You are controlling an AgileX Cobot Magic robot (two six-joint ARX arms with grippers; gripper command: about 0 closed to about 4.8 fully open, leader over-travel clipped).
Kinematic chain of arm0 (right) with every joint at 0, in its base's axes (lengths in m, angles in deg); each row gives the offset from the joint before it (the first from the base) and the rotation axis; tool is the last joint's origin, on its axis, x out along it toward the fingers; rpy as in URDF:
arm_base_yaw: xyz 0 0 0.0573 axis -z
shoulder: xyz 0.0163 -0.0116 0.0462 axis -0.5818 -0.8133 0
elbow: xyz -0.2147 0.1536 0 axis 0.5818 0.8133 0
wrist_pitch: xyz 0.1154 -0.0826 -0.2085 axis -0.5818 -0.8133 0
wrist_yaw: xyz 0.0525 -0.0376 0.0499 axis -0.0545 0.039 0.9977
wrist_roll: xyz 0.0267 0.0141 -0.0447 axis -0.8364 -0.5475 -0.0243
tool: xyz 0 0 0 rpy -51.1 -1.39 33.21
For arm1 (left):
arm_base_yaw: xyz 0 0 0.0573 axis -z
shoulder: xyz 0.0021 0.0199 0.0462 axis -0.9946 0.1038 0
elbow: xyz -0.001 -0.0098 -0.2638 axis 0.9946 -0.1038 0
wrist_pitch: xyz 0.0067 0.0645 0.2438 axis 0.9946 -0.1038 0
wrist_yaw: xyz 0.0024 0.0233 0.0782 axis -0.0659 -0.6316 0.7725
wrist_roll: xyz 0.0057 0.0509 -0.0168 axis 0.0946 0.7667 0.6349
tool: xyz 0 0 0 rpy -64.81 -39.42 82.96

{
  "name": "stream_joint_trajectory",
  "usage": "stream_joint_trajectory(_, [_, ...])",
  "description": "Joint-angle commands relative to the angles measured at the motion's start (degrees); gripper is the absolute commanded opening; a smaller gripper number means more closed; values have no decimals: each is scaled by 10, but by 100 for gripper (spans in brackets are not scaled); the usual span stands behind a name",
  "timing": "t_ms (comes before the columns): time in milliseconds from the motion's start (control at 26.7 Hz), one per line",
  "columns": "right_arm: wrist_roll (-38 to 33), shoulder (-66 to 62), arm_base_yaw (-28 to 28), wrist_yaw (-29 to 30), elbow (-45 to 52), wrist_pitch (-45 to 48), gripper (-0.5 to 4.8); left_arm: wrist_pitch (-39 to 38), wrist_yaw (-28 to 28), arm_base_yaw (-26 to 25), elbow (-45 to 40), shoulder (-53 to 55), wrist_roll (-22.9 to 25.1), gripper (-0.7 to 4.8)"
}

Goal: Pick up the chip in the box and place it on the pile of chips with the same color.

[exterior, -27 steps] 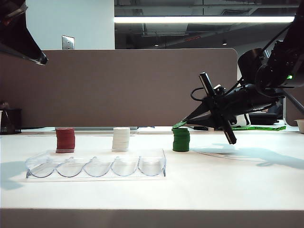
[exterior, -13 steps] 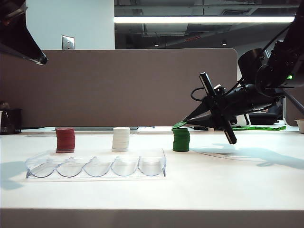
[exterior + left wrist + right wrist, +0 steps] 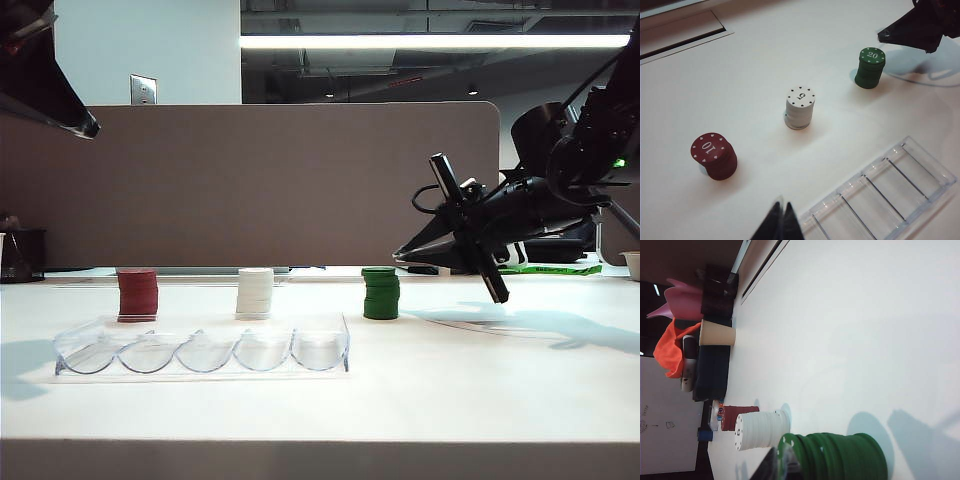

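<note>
Just right of the pile (image 3: 380, 294), right end effector (image 3: 399, 255) hangs empty, opening unclear; chip (image 3: 872, 54) seems placed. Left end effector (image 3: 781, 225), closed, hovers above box (image 3: 900, 192); right one's retreat comes next

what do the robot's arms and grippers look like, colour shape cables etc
Both arms are black. The right gripper ends in long fingers tapering to a sharp wedge, with a slim black bar across its body, looping black cables behind and a small green light on the bulky rounded joint. The left gripper shows only dark pointed fingertips.
</note>
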Motion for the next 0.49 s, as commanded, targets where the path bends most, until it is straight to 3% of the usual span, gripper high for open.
stream_joint_trajectory(38, [7,3,10,3,-2,10,22,3,-4,0,2,-1,-2,-6])
stream_joint_trajectory(188, [10,3,32,22,-2,43,-2,4,-3,0,2,-1,-2,-6])
stream_joint_trajectory(300, [40,21,76,55,-2,125,-8,5,1,0,2,-1,-2,-6])
stream_joint_trajectory(413, [139,76,101,54,-1,117,-8,8,45,0,2,-3,-2,-6])
stream_joint_trajectory(488, [212,123,110,26,-1,66,-8,9,74,-1,2,-8,-7,-6])
